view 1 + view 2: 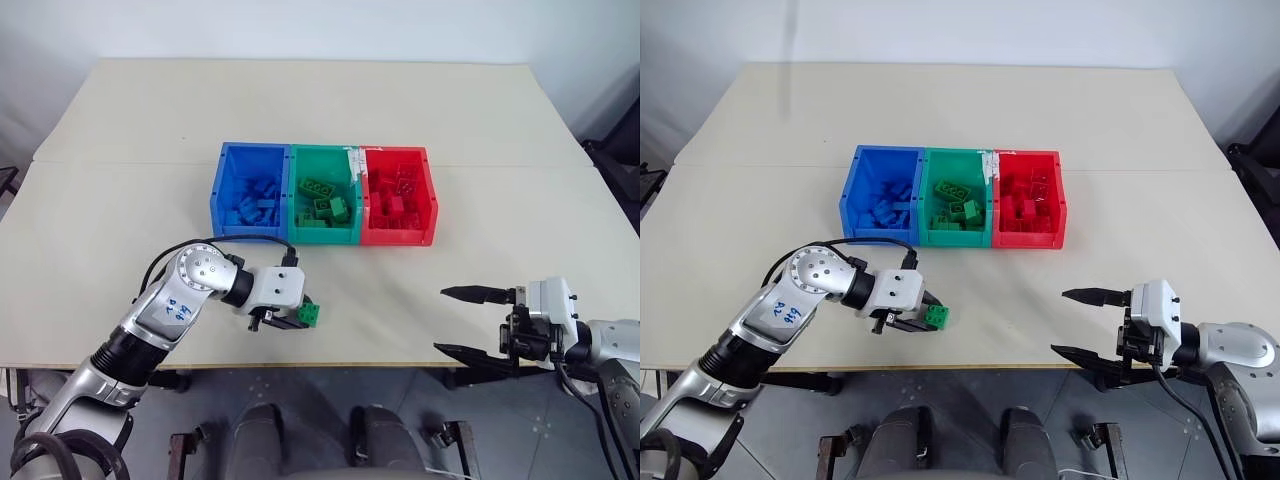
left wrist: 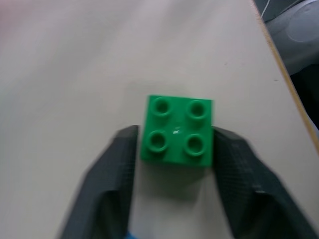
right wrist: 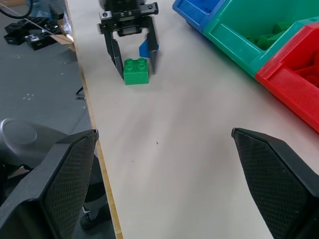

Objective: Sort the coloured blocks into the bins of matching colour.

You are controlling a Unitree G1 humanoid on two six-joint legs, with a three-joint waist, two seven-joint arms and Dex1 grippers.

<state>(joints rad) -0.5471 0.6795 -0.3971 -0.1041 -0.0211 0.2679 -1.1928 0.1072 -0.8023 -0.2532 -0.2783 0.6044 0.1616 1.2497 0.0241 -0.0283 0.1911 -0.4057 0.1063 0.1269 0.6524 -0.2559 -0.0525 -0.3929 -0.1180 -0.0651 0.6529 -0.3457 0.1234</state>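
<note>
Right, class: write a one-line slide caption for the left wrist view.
Left gripper closing its two black fingers around a green four-stud brick on the beige table.

bright, even light; soft shadows; left wrist view slightly blurred.

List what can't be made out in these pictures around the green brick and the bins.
- Green brick, left wrist view: motion blur hides whether the left gripper fingers press its sides.
- Small blue thing behind the brick, right wrist view: mostly hidden by a finger, unidentifiable.
- Bins, right wrist view: cut off by the picture's edge.
- Bricks in the blue bin, head views: too jumbled to count.
</note>
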